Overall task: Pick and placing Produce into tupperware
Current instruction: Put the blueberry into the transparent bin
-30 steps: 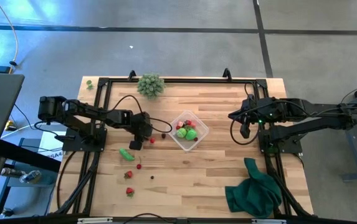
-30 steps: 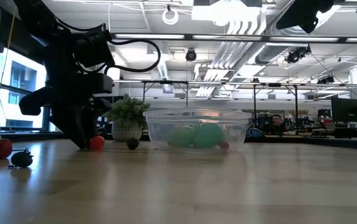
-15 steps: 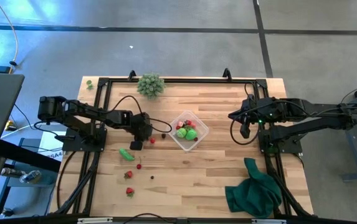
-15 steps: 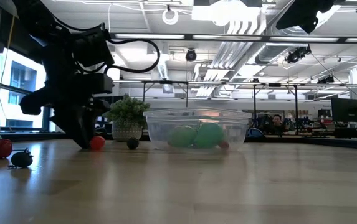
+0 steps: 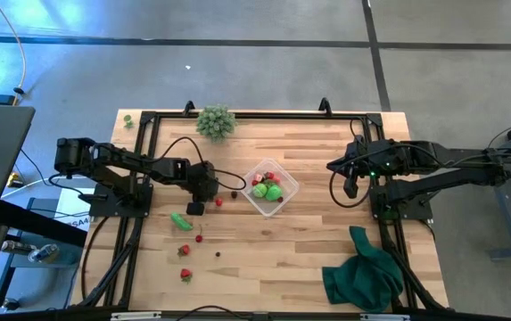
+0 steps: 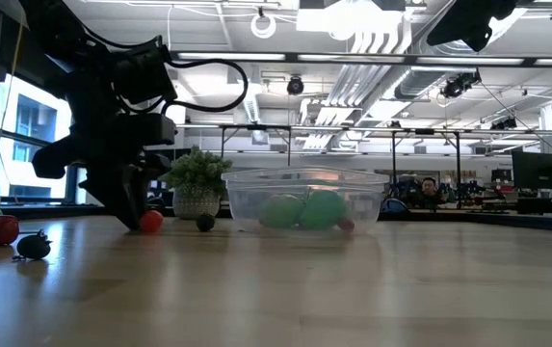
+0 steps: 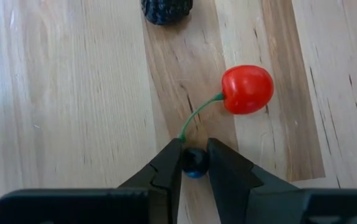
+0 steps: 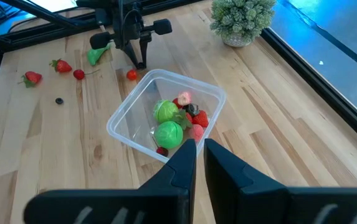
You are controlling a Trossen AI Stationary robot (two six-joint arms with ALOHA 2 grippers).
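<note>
Left gripper [image 7: 195,163] down on the table at nine o'clock of the tupperware [image 5: 291,190], jaws pinched on a small dark berry [image 7: 195,162] beside a red cherry [image 7: 247,89]. Right gripper [image 8: 195,155] waits clenched, empty, at three o'clock. Several pieces already in the tub; strawberries [image 5: 185,251] and a green piece [image 5: 181,220] remain out at seven o'clock.

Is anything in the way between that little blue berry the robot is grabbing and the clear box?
Nothing visible blocks it. The left gripper has the small blue berry between its fingertips, with a red cherry close beside it. A dark berry also lies on the wood towards the clear box, but lifting the blue berry would carry it over both.
</note>
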